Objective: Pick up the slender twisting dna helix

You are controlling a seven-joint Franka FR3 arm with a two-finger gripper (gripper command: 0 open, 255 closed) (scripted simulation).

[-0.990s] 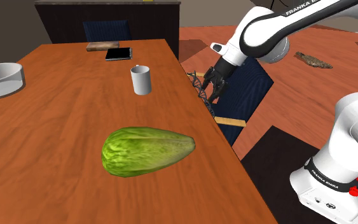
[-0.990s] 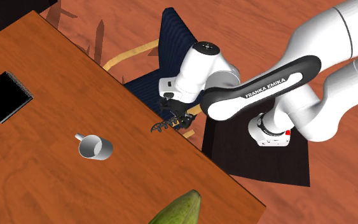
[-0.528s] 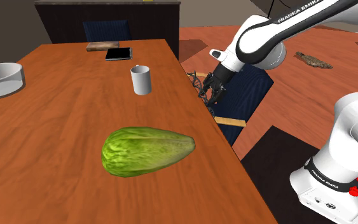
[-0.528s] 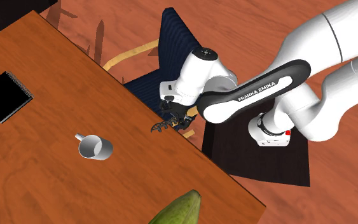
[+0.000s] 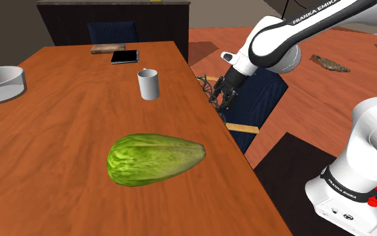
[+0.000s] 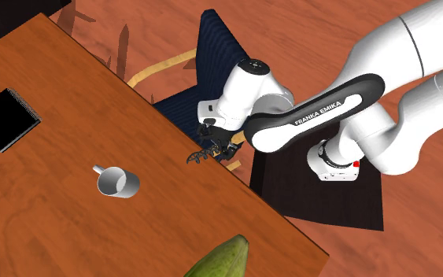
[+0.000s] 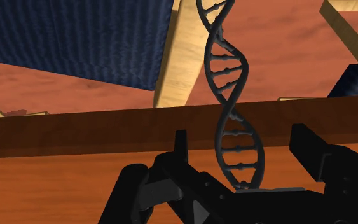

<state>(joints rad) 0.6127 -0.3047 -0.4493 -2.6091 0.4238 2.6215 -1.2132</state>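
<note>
At the table's edge on the shoulder view's right, the black gripper [image 5: 222, 94] hangs beside the dark dna helix [image 5: 208, 86], which sits right at the rim of the wooden table [image 5: 59, 134], well apart from a grey mug [image 5: 149, 84] and a green cabbage [image 5: 155, 159]. Seen from the second exterior view, the helix [image 6: 199, 156] is at the same rim, the gripper [image 6: 218, 148] over its outer end. Along the wrist view, the 2 fingers [image 7: 180, 147] stand apart with the helix [image 7: 225, 83] between them, touching neither.
</note>
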